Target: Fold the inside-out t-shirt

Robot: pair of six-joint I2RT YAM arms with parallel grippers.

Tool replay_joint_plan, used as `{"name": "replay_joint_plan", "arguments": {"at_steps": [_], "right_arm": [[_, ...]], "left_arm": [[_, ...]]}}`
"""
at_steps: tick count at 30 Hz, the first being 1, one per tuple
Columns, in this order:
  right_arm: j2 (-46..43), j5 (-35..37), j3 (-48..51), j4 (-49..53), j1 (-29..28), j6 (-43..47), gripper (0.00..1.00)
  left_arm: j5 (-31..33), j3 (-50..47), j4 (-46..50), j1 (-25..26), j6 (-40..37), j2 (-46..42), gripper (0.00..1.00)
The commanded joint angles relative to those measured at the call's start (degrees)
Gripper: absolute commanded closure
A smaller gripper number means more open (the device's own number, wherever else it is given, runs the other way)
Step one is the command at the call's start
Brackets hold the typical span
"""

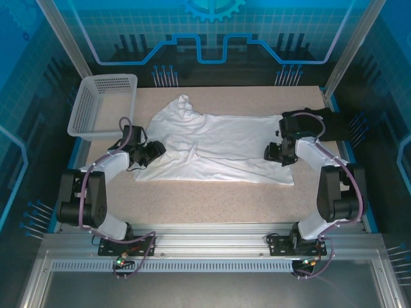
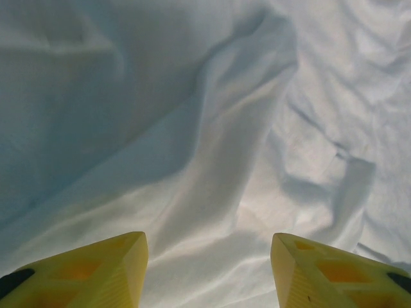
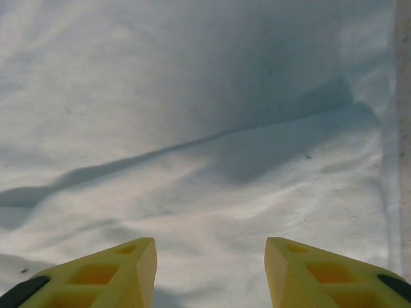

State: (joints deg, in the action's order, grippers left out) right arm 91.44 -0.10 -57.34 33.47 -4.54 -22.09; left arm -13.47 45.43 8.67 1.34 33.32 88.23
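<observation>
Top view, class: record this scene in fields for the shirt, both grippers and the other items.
shirt: white, wrinkled, spread across mid-table
left gripper: open, at the shirt's left end
right gripper: open, at the shirt's right end
basket: white, far left corner
black garment: far right, beside the shirt
table: speckled beige

No readable text, label, brand or number appears on anything.

You see a beige speckled table [image 1: 212, 202], with a blue-lit wall panel [image 1: 257, 25] bearing circuit lines and a gear emblem [image 1: 212, 8] behind it, slanted metal posts [image 1: 63, 35] at its far corners and an aluminium rail [image 1: 212, 247] along its near edge.
</observation>
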Motion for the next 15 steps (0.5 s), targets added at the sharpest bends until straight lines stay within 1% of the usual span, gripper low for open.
{"name": "replay_joint_plan", "arguments": {"at_steps": [1,5,7,11,13,15], "right_arm": [[3.36,-5.08,1.83,-0.34,1.89,-1.78,0.50],[6.66,-12.57,3.00,0.82,6.08,-0.36,0.51],[6.24,-14.72,4.70,1.89,7.76,0.11,0.53],[0.97,-20.62,11.97,1.46,10.43,-1.60,0.54],[-1.67,-21.35,14.70,2.07,11.09,-2.19,0.54],[-4.29,-21.00,17.41,2.65,12.04,-3.14,0.54]], "left_arm": [[-5.23,-1.85,-3.00,-0.02,2.23,1.96,0.45],[-6.43,-5.22,-3.89,0.01,2.40,2.32,0.45],[-6.97,-7.75,-3.99,-0.03,2.59,1.47,0.45],[-7.93,-15.71,-5.03,-0.08,4.88,-3.38,0.45],[-7.68,-19.77,-4.31,0.04,5.94,-7.06,0.45],[-7.09,-22.62,-1.56,0.15,7.06,-12.28,0.46]]}}
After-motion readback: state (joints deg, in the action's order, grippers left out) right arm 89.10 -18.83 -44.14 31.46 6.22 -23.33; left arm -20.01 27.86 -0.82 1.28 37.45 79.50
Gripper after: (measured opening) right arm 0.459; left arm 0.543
